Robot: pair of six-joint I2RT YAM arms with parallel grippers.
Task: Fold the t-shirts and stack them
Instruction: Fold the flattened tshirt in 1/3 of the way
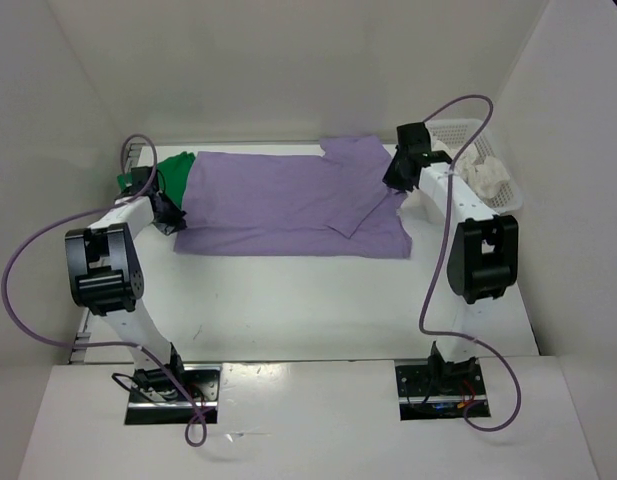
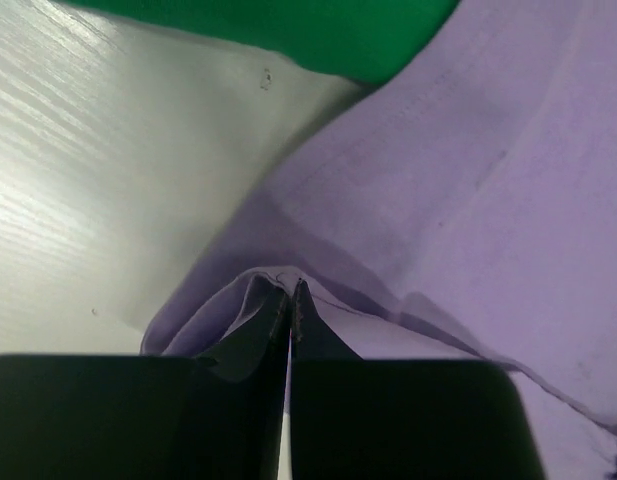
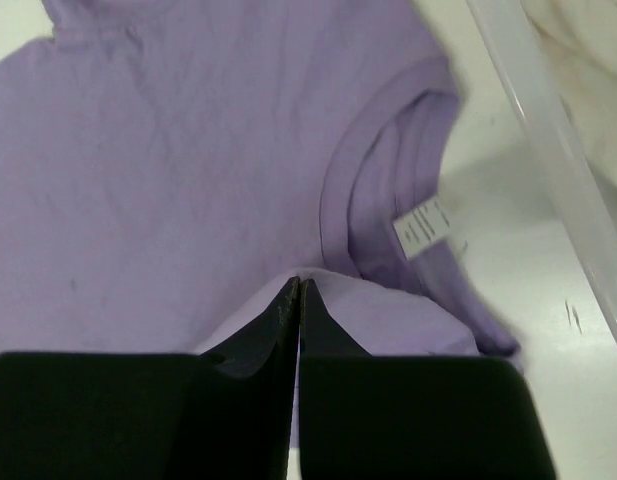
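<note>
The purple shirt (image 1: 278, 205) lies spread flat across the far half of the table (image 1: 288, 300). It is a smooth matte knit with a stitched hem, and one sleeve is folded in over the body. Inside its ribbed collar (image 3: 338, 190) I can see a small white label (image 3: 425, 228), but the print is too fine for me to read. The green shirt (image 1: 173, 170) peeks out at the purple one's far-left corner. The white shirt (image 1: 485, 172) sits crumpled in the mesh basket (image 1: 450, 128) at the far right. My left gripper (image 2: 291, 297) is clamped tight on a raised fold at the purple shirt's left hem, with fabric bunched around the tips. My right gripper (image 3: 299, 290) is likewise clenched, just below the collar. It looks to be pinching a tuck of the purple cloth, though the fingers hide the actual contact.
</note>
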